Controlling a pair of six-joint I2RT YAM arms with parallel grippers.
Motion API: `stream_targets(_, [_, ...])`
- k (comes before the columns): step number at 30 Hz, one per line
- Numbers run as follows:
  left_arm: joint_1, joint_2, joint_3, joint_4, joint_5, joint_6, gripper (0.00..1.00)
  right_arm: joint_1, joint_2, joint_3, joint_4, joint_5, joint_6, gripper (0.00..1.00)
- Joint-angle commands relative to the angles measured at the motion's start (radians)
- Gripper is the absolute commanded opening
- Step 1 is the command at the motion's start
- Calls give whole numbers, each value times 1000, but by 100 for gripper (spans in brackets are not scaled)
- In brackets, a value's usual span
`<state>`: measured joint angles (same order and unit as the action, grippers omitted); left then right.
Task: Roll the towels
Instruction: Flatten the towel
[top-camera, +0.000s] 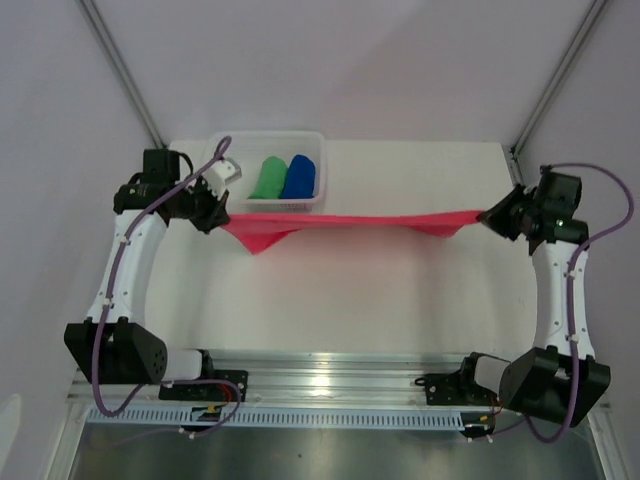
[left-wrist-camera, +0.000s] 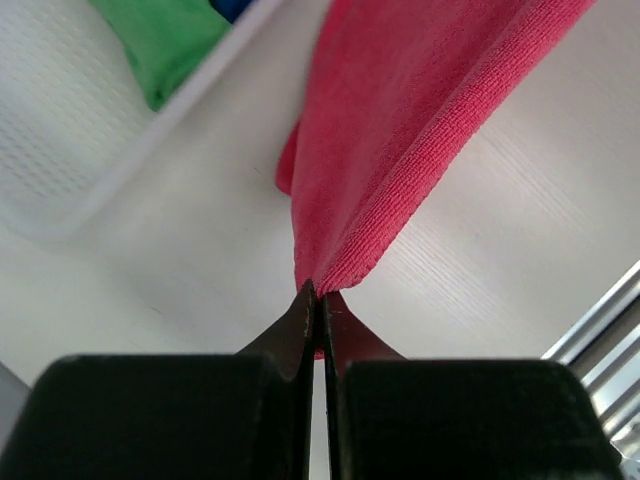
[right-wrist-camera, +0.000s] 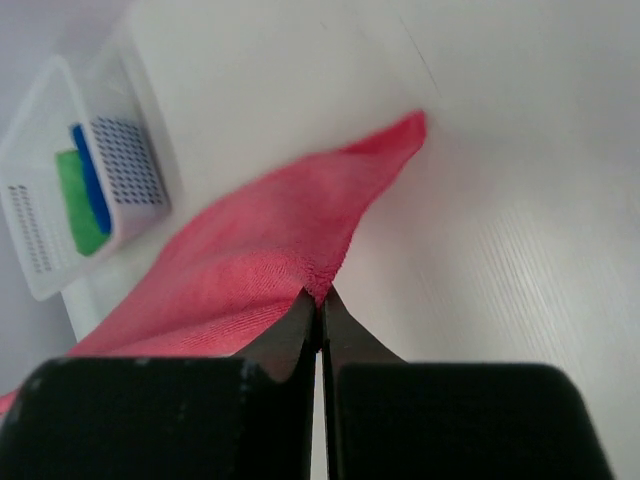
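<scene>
The pink-red towel (top-camera: 340, 222) is stretched taut in a thin line above the table between both grippers. My left gripper (top-camera: 222, 213) is shut on its left corner (left-wrist-camera: 318, 285). My right gripper (top-camera: 487, 216) is shut on its right corner (right-wrist-camera: 322, 292). The towel hangs down in small folds near each end. It also shows in the left wrist view (left-wrist-camera: 400, 130) and the right wrist view (right-wrist-camera: 250, 270). The green towel (top-camera: 268, 178) and the blue towel (top-camera: 299, 176) lie rolled side by side in the white mesh basket (top-camera: 236, 142).
The basket stands at the back left of the white table (top-camera: 380, 300), just behind the stretched towel. A metal rail (top-camera: 330, 375) runs along the near edge between the arm bases. Slanted frame posts (top-camera: 125, 70) rise at the back corners.
</scene>
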<state>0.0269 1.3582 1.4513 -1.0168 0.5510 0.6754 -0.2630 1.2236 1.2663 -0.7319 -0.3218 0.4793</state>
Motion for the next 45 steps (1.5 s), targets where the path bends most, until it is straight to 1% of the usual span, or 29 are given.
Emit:
stream_targets(1, [15,-83,-150,34,-3,87,1,-10,-97,-184,23,23,15,0])
stream_targets(5, [18,-123,-245,-104,21,130,1,-33,-212,-307,-89,12,13,0])
stream_targets(6, [18,-136,-258,-167,36,159,1,-33,-264,-327,-107,13,24,0])
stream_targets(7, [18,-148,-269,-190,43,171,1,-33,-289,-346,-145,12,31,0])
stream_targets(8, [18,-166,-313,-212,41,184,1,-33,-309,-379,-167,13,41,0])
stream_targets(11, [16,-174,-388,-279,44,232,1,-35,-360,-415,-247,35,53,0])
stream_targets(14, [18,-166,-439,-325,55,268,1,-35,-386,-420,-323,92,53,0])
stream_targets(15, [16,-165,-483,-331,55,279,1,-35,-392,-423,-352,108,51,0])
stream_targets(21, [18,-159,-629,-333,-28,326,2,-35,-429,-447,-429,128,51,0])
stream_targets(24, [16,-154,-664,-324,-77,337,2,-36,-441,-433,-449,153,48,0])
stream_targets(27, [18,-143,-669,-333,-115,348,2,-38,-429,-406,-472,167,47,0])
stream_targets(31, [16,-125,-626,-396,-109,372,1,-41,-420,-357,-514,184,32,0])
stream_targets(32, [16,-122,-621,-396,-115,369,2,-42,-420,-346,-547,194,27,0])
stream_targets(35, [11,-105,-606,-353,-109,346,6,-42,-437,-376,-561,179,36,0])
stream_targets(39, [-16,-51,-606,-192,-128,274,6,-19,-426,-412,-515,227,77,0])
stream_targets(41, [-16,-38,-605,-177,-128,270,7,-16,-394,-421,-506,221,61,0])
stream_targets(43, [-16,-33,-608,-199,-129,292,7,-13,-380,-420,-514,225,47,0])
stream_targets(44, [-47,-33,-612,-203,-134,297,8,-13,-377,-426,-521,230,42,0])
stream_targets(45, [-51,-33,-626,-206,-138,303,8,-12,-375,-430,-520,236,35,0])
